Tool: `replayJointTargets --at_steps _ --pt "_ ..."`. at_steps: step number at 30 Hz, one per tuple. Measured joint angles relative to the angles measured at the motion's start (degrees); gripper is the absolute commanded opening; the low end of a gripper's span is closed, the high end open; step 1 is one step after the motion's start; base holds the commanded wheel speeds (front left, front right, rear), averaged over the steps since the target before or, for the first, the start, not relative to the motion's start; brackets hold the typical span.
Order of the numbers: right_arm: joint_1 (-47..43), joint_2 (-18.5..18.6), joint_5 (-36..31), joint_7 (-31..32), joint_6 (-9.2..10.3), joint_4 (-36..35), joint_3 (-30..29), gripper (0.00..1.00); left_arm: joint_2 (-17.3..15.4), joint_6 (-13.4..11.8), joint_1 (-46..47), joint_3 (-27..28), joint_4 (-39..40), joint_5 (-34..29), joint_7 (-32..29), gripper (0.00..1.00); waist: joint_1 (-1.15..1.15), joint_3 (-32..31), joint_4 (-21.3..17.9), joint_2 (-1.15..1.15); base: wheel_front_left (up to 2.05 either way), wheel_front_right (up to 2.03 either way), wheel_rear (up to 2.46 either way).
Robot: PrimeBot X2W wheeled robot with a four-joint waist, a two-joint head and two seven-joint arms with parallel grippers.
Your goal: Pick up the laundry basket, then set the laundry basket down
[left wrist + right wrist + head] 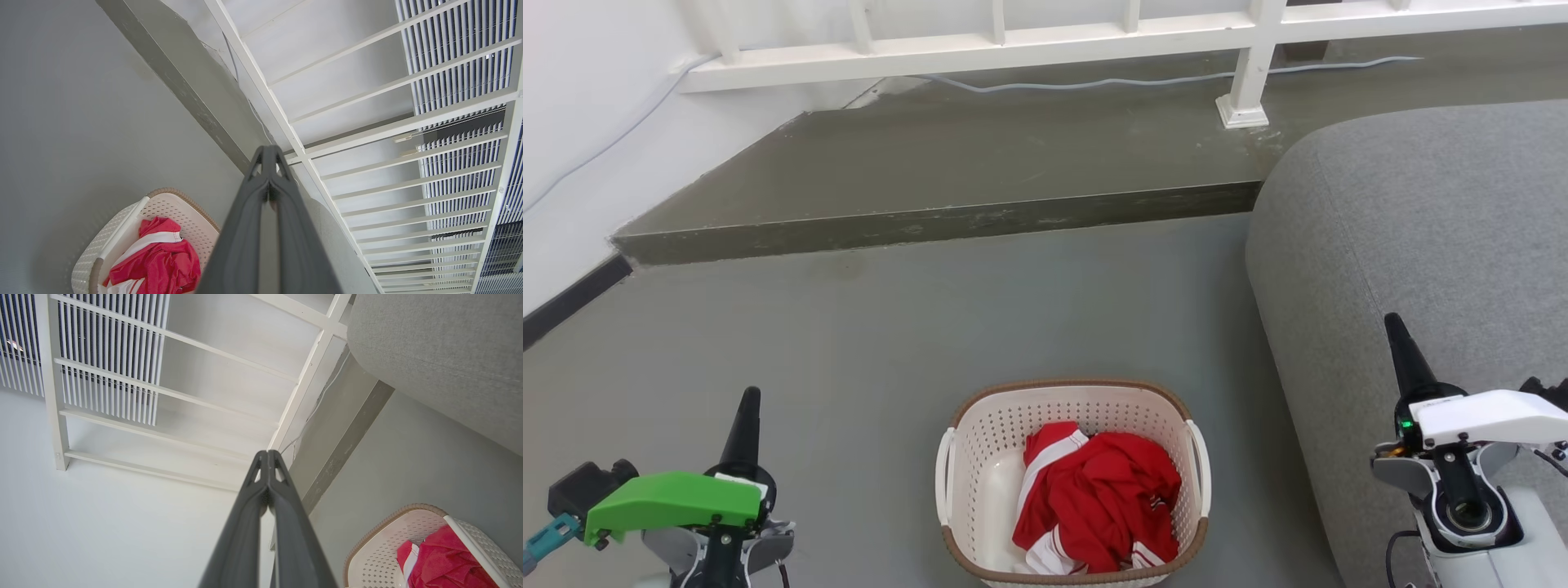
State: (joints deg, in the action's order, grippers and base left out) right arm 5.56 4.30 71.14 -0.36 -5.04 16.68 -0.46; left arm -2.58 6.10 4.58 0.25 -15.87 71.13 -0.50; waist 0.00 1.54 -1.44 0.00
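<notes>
Left claw [750, 404] clenched, empty | right claw [1395, 328] clenched, empty | laundry basket [1068, 385] on floor [866, 343] between my claws, touching neither | red garment [1104, 490] inside

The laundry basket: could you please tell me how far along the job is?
Nothing looks done yet: the laundry basket sits on the floor holding red clothing. Nothing is in hand; the left gripper and right gripper are shut, apart from it. Lifting and setting down remain.
</notes>
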Motion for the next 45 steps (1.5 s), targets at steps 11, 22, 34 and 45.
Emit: replayJointTargets --at_steps 11,22,34,45 --pt "-0.1 -0.6 7.6 2.0 -0.60 0.0 -2.3 0.00 0.1 0.2 0.0 1.7 0.0 7.3 -2.2 0.00 0.00 -0.5 0.5 0.00 0.00 0.00 0.00" --pt "-0.2 -0.9 15.2 4.2 -1.47 -0.2 -4.6 0.00 0.3 0.5 0.0 3.3 0.0 14.7 -4.1 0.00 0.00 -1.0 1.1 0.00 0.00 0.00 0.00" --pt "-0.2 -1.4 21.2 5.5 -1.76 -0.3 -6.3 0.00 0.5 0.8 0.0 4.5 0.0 20.6 -5.8 0.00 0.00 -1.4 1.4 0.00 0.00 0.00 0.00" --pt "-0.3 -1.5 21.2 5.5 -1.78 -0.3 -6.4 0.00 0.5 0.8 0.0 4.5 0.0 20.7 -5.8 0.00 0.00 -1.4 1.4 0.00 0.00 0.00 0.00"
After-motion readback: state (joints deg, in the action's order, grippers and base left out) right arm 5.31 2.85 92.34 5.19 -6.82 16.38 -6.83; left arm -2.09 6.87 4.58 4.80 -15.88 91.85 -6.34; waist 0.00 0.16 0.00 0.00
